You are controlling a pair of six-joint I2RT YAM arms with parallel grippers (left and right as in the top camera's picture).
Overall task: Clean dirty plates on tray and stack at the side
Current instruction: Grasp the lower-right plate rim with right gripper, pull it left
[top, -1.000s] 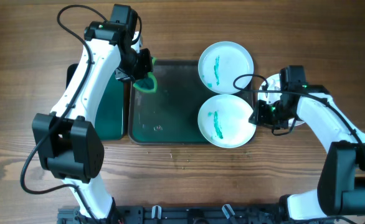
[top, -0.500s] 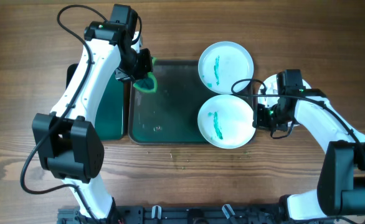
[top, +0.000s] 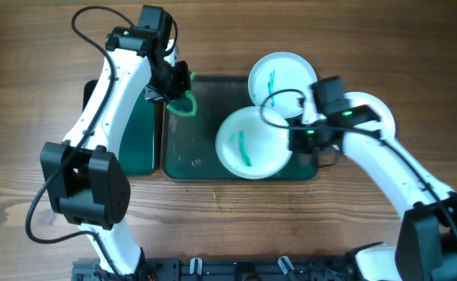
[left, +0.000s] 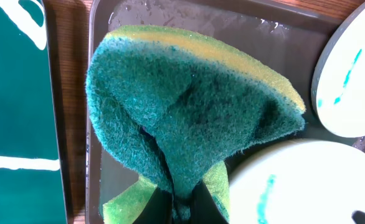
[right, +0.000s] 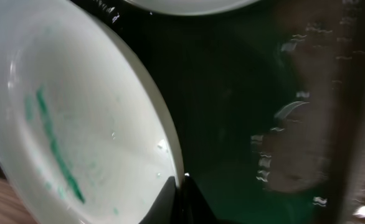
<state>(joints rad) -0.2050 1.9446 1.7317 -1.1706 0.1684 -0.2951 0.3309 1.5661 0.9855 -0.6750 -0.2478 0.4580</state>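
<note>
The large dark green tray (top: 189,160) holds two smeared plates. My right gripper (top: 295,140) is shut on the right rim of the nearer plate (top: 248,144), which has a teal smear and sits tilted over the tray's middle; the right wrist view shows the rim (right: 170,143) pinched between the fingers (right: 179,186). A second smeared plate (top: 279,74) lies at the tray's back right corner. A third plate (top: 373,109) lies on the table to the right, partly under my right arm. My left gripper (top: 183,97) is shut on a green cloth (left: 189,112) above the tray's back left corner.
A smaller dark green tray (top: 139,136) lies to the left of the large one, under my left arm. Water drops glisten on the large tray's floor (right: 276,112). Bare wooden table (top: 228,226) surrounds both trays.
My right gripper has closed on the near plate's rim and carried it left toward the tray's middle, uncovering the plate on the table at right. The left arm and cloth have not moved.
</note>
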